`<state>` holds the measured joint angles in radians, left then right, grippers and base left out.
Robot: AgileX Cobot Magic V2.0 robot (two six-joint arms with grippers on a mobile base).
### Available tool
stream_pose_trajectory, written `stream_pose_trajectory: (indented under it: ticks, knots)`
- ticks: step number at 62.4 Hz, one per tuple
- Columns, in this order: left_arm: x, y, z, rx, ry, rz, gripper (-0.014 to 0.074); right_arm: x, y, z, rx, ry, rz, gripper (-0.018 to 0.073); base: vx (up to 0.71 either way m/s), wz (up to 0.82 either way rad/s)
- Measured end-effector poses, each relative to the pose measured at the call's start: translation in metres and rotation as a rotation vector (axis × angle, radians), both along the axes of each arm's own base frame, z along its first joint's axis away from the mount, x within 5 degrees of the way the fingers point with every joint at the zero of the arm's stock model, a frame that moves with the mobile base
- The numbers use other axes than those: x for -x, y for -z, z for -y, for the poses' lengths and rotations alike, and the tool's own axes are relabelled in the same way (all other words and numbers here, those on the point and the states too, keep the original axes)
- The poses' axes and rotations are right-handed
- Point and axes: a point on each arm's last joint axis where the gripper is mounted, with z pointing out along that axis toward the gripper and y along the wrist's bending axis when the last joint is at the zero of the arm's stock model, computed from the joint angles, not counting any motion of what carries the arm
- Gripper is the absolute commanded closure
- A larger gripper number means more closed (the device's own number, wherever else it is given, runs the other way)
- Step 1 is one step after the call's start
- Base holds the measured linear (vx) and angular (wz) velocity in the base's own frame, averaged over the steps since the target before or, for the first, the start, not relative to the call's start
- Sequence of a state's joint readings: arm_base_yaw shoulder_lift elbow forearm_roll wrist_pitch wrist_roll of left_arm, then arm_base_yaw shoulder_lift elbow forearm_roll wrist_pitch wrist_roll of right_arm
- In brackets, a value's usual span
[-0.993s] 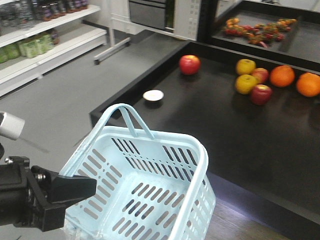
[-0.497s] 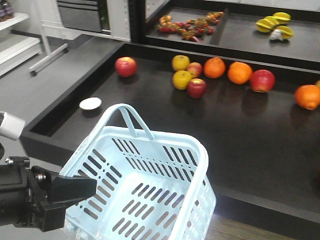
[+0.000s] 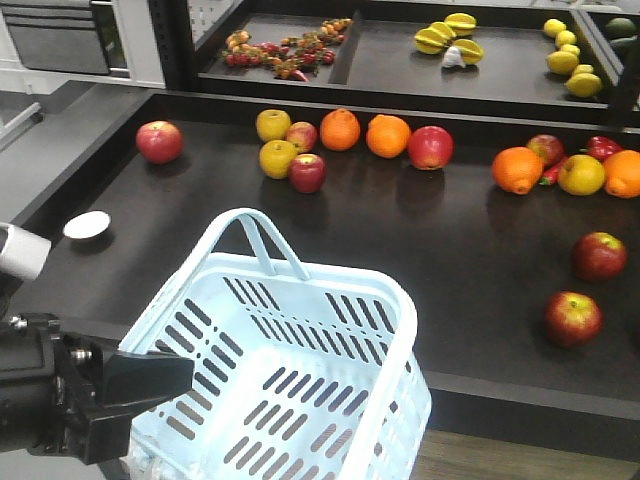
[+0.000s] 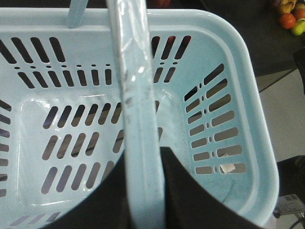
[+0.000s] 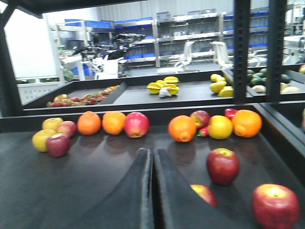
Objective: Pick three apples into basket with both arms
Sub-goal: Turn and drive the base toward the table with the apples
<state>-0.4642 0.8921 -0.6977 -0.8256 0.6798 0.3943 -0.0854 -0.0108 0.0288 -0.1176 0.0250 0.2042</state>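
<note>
The pale blue basket (image 3: 300, 390) hangs in front of the black shelf with nothing inside it. My left gripper (image 3: 172, 377) is shut on its handle (image 4: 138, 95), which runs between the black fingers (image 4: 190, 200). Two dark red apples (image 3: 599, 255) (image 3: 573, 318) lie at the shelf's right. In the right wrist view my right gripper (image 5: 152, 153) is shut and empty, low over the shelf. One apple (image 5: 222, 165) sits just right of it, another (image 5: 205, 193) is half hidden behind the right finger, and a third (image 5: 275, 205) lies nearer the corner.
More fruit lines the shelf's back: red apples (image 3: 160, 141) (image 3: 430, 147) (image 3: 307, 172), yellow apples (image 3: 278, 158), oranges (image 3: 387, 135) (image 3: 517, 169). A white dish (image 3: 86, 225) sits at the left. A raised rear shelf (image 3: 380, 60) holds star fruit and lemons. The shelf's front lip (image 3: 520, 395) runs past the basket.
The front view has swung right along the shelf, so the fruit slid left and the apples at the right came into sight. Basket and left arm hold the same place in view.
</note>
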Motion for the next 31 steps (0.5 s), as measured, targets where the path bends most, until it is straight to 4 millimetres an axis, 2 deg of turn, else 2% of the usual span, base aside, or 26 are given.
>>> stream_pose_trajectory:
  ticks: [31]
  knots:
    - [0.0000,0.0000,0.0000,0.000,0.000,0.000,0.0603,0.0000,0.0000,0.0000,0.000,0.000,0.000,0.0564,0.04,-0.19]
